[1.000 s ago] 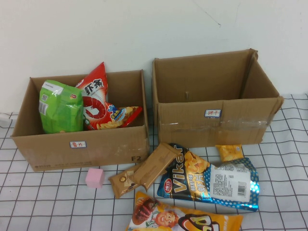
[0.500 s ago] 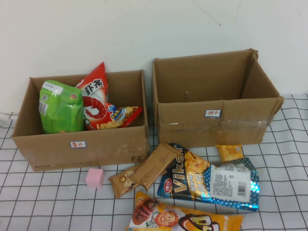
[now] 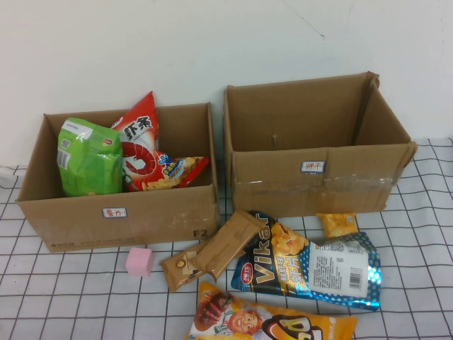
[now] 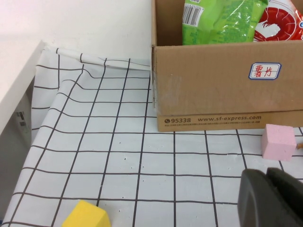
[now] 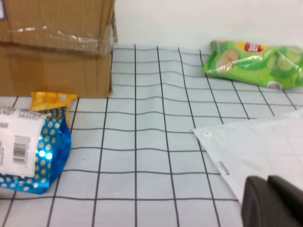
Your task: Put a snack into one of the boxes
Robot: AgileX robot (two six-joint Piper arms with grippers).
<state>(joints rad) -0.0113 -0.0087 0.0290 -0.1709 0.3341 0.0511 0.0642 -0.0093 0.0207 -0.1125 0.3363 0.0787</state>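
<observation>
Two open cardboard boxes stand at the back. The left box (image 3: 117,212) holds a green bag (image 3: 88,157), a red bag (image 3: 141,145) and a small chips packet (image 3: 177,172). The right box (image 3: 318,173) looks empty. On the cloth in front lie a brown bar pack (image 3: 212,249), a blue Vikar bag (image 3: 311,265), a small yellow packet (image 3: 337,224) and an orange bag (image 3: 269,322). Neither gripper shows in the high view. My left gripper (image 4: 266,172) is shut and empty, high over the cloth near the left box (image 4: 227,94). My right gripper (image 5: 267,182) is shut and empty over a white bag (image 5: 255,146).
A pink cube (image 3: 139,261) sits in front of the left box, and also shows in the left wrist view (image 4: 278,142). A yellow cube (image 4: 85,216) lies near the cloth's left edge. A green chips bag (image 5: 255,59) lies on the cloth right of the right box (image 5: 57,47).
</observation>
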